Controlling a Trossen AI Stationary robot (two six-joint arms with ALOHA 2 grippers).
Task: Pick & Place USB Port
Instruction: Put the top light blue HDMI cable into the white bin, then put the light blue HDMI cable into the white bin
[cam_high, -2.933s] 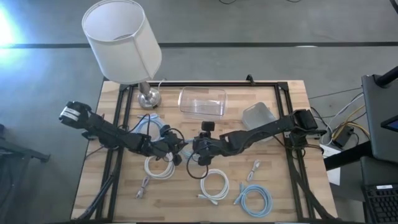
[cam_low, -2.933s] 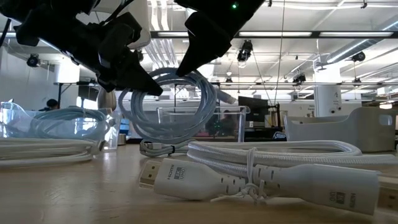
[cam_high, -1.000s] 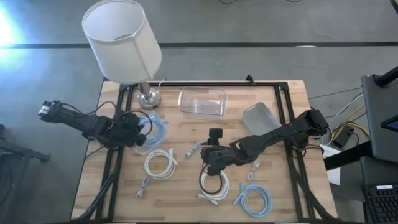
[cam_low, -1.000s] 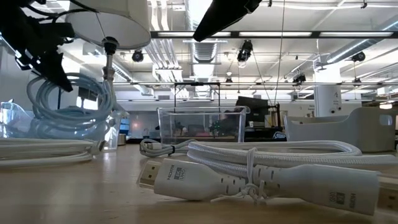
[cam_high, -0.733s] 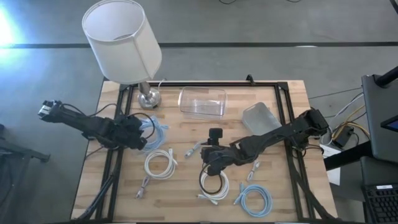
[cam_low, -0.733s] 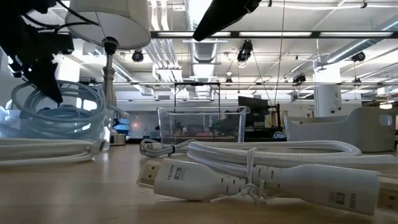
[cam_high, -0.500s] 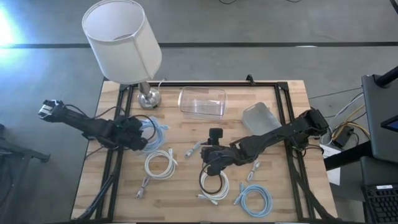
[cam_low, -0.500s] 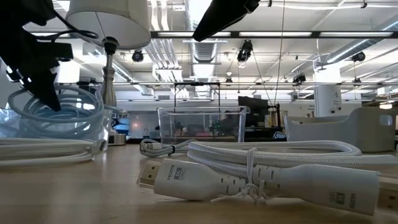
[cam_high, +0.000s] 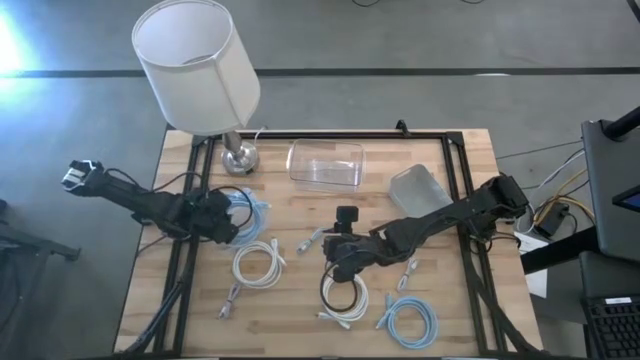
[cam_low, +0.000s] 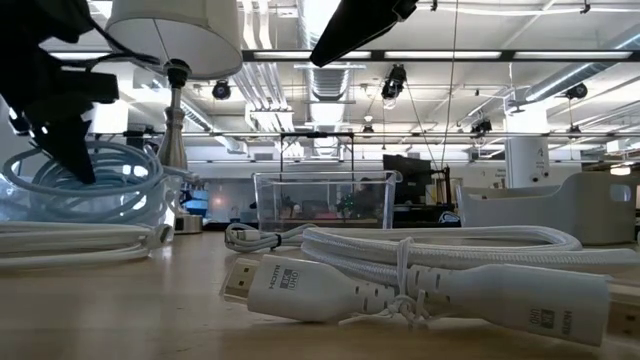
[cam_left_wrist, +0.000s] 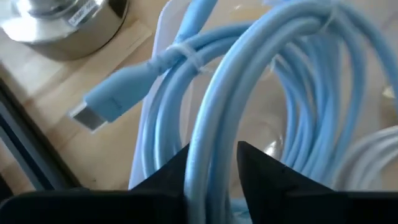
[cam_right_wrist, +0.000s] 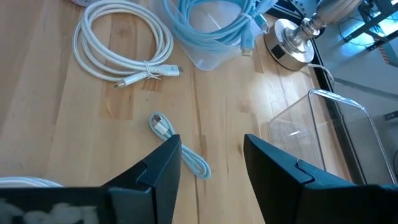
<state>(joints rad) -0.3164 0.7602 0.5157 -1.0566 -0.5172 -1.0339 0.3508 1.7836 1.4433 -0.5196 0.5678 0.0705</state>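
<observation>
A coil of light blue cable lies in a clear tub at the table's left, by the lamp base. My left gripper reaches down into that tub. In the left wrist view one strand of the coil runs between its parted fingers; whether they touch it, I cannot tell. My right gripper hangs open above mid-table, nothing between its fingers. A short pale blue USB cable lies on the wood just ahead of it.
More cables lie loose: two white coils, a light blue coil, short cables. A lamp, a clear box and a grey tub stand along the far side.
My left gripper has sunk toward the clear tub and tipped further down. The light blue coil, which hung tilted above the tub a second ago, has come down with it and now lies flatter inside the tub.
</observation>
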